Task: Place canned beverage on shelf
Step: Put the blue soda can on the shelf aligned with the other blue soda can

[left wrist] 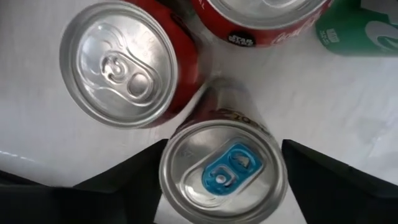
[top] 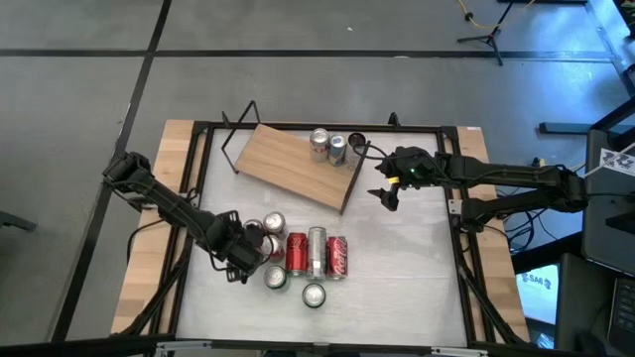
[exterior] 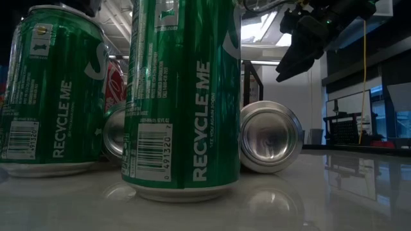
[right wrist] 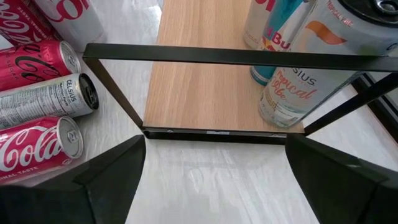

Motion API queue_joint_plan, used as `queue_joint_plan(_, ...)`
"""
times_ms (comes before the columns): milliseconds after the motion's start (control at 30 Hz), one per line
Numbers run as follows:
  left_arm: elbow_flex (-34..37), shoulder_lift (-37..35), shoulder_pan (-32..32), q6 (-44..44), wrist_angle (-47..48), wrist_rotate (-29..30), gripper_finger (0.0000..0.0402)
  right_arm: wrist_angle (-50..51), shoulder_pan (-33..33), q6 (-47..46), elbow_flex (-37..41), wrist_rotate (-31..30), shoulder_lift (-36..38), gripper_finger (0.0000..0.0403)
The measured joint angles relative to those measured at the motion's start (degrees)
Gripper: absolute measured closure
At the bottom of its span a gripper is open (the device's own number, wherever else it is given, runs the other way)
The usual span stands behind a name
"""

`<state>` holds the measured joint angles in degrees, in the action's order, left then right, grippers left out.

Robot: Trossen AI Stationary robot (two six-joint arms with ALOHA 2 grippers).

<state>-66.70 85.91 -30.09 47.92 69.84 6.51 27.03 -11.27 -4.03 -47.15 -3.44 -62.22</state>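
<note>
A silver canned beverage with a blue tab (left wrist: 221, 174) stands upright on the table between the fingers of my left gripper (left wrist: 221, 186), which points straight down at the left of the can cluster (top: 243, 250). In the high view the gripper hides most of that can. The shelf (top: 296, 164), a light wooden board on black wire supports, stands at the far middle and carries three upright cans (top: 335, 146) at its far right end. My right gripper (top: 385, 193) hangs open above the table beside the shelf's right end, holding nothing. My left gripper comes down from above onto the blue-tab can. One finger (left wrist: 124, 183) closes toward the can's side just below the top rim (left wrist: 163, 171), and the other finger (left wrist: 329, 177) closes toward the opposite side. The can stands upright, its base on the table.
A red can (left wrist: 121, 65) stands upright close beside the blue-tab can, and another red one (left wrist: 261, 18) stands just beyond. Three cans (top: 317, 253) lie side by side in the middle. Two green cans (top: 276, 278) (top: 314, 295) stand near the front. A black frame (top: 198, 178) rims the table.
</note>
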Motion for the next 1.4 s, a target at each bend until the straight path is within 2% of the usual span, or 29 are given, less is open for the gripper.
queue_joint_plan(267,0.0,-0.26,0.35,3.48,-0.04,-3.12,0.0184,-0.02,0.02,0.0,-0.01,0.0,0.0,0.0022)
queue_joint_plan(533,-1.32,-0.28,0.35,4.44,0.73,-5.86,0.0189,-0.04,0.02,0.0,0.01,0.0,0.0,0.0022)
queue_joint_plan(733,-8.7,-0.28,0.52,4.44,6.58,-5.92,0.0186,-0.05,0.0,0.0,-0.01,0.0,0.0,0.0022)
queue_joint_plan(900,-17.68,-0.28,2.3,4.55,10.96,-8.83,0.0185,-0.07,0.02,0.0,-0.01,0.0,0.0,0.0022)
queue_joint_plan(1000,-22.87,-0.28,4.11,5.15,11.95,-10.71,0.0184,-0.09,0.0,0.0,-0.01,0.0,0.0,0.0022)
queue_joint_plan(1233,-32.06,-0.29,9.21,5.51,13.74,-10.6,0.0183,-0.11,0.01,0.0,0.0,0.0,-0.01,0.0022)
queue_joint_plan(1400,-35.68,-0.3,13.83,0.69,14.22,-10.69,0.0183,-0.11,0.0,0.0,-0.01,0.0,0.0,0.0022)
